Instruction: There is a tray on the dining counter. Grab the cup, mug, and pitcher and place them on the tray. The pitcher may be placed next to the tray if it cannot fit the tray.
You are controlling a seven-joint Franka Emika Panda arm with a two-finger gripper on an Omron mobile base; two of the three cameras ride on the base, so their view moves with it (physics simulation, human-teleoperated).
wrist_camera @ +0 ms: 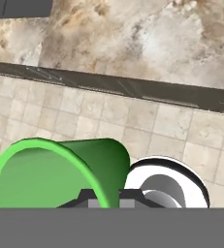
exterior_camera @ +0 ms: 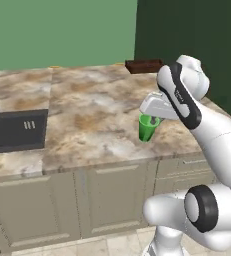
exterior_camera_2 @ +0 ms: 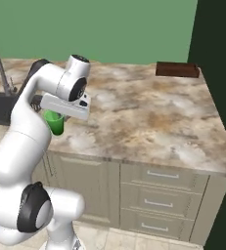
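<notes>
Clearly the cup (exterior_camera: 148, 127) is in the gripper (wrist_camera: 105, 196): the fingers are pinched nearly shut on its rim wall, as the hand view shows, with the green mouth (wrist_camera: 45, 172) hanging just off the fingertips. It is carried upright and raised off the counter (exterior_camera: 92, 115), over the front edge; in the hand view floor tiles lie beyond the cup. That lift probably lets it travel without dragging on the stone. The tray (exterior_camera_2: 177, 69) sits at the far corner, well apart, so the carry is likely just starting. A sink (exterior_camera: 17, 131) is inset toward the opposite end.
</notes>
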